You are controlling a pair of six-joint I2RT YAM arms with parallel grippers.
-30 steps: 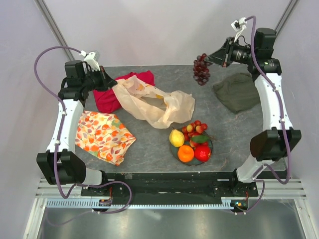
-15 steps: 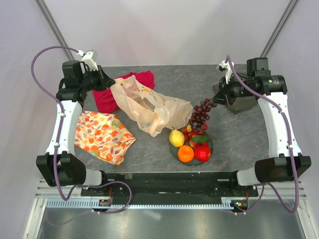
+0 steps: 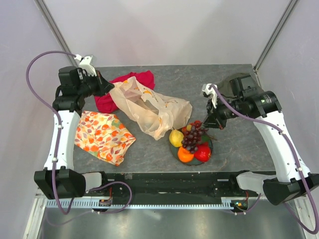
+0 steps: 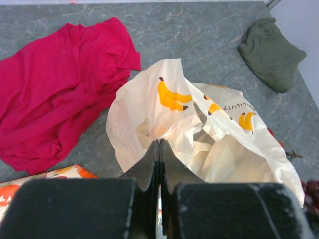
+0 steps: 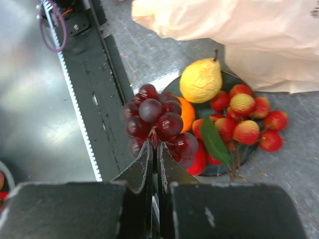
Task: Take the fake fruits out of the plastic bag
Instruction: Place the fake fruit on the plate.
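Note:
The beige plastic bag lies crumpled mid-table; it also shows in the left wrist view. My left gripper is shut on the bag's left edge. My right gripper is shut on the stem of the dark purple grape bunch, holding it well above the dark plate. In the right wrist view the grapes hang at my gripper. On the plate lie the yellow pear, the orange, the red apple and the red berries with a green leaf.
A red cloth lies behind the bag at the back left. An orange-flowered cloth lies at the front left. A dark green cloth lies at the back right, partly under my right arm. The black rail runs along the front edge.
My right gripper has carried the grape bunch from high at the back right down and toward the front, over the plate. The bag has shifted and flattened slightly; my left gripper keeps hold of it.

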